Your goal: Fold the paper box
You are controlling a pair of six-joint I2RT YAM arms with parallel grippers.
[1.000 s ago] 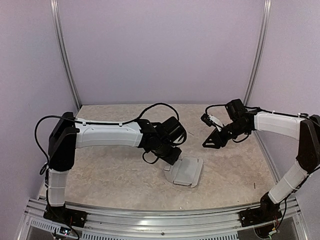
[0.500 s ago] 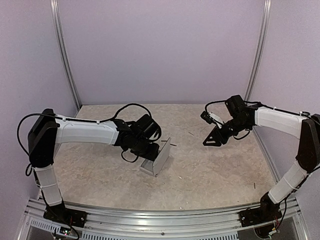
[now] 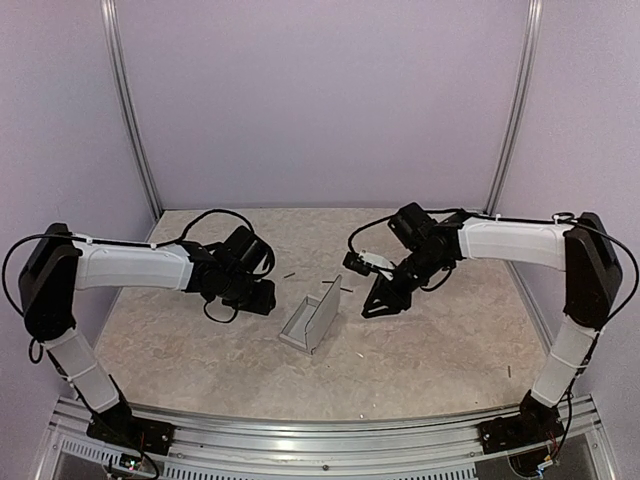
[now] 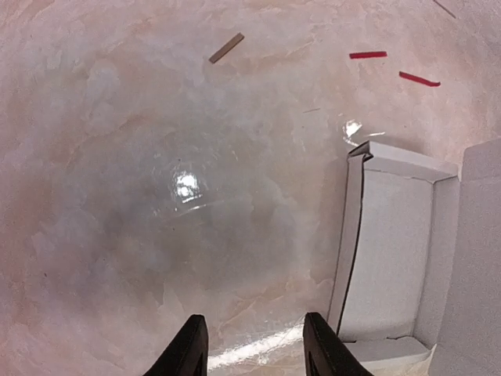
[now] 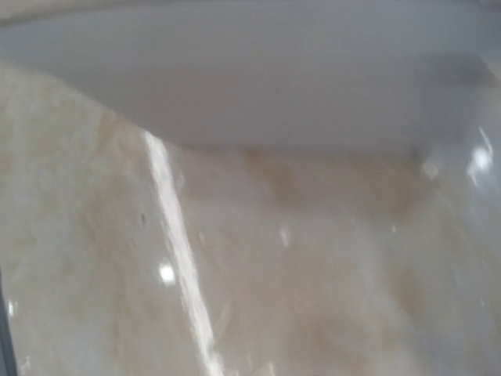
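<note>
- The paper box (image 3: 310, 322) sits near the middle of the surface (image 3: 450, 360), an open trough with one long flap standing along its right side.
- Its long axis runs from the near edge toward the far edge, leaning slightly right.
- The left gripper (image 3: 264, 298) is just left of the box, not touching; its fingers (image 4: 192, 352) are apart over bare surface, the box off to their right.
- The right gripper (image 3: 372, 306) hangs just right of the raised flap, clear of it; its wrist view is a blur, so I cannot tell how its jaws stand.
- Both grippers look about equally near; pressing the flap leftward would suit the right arm.
</note>
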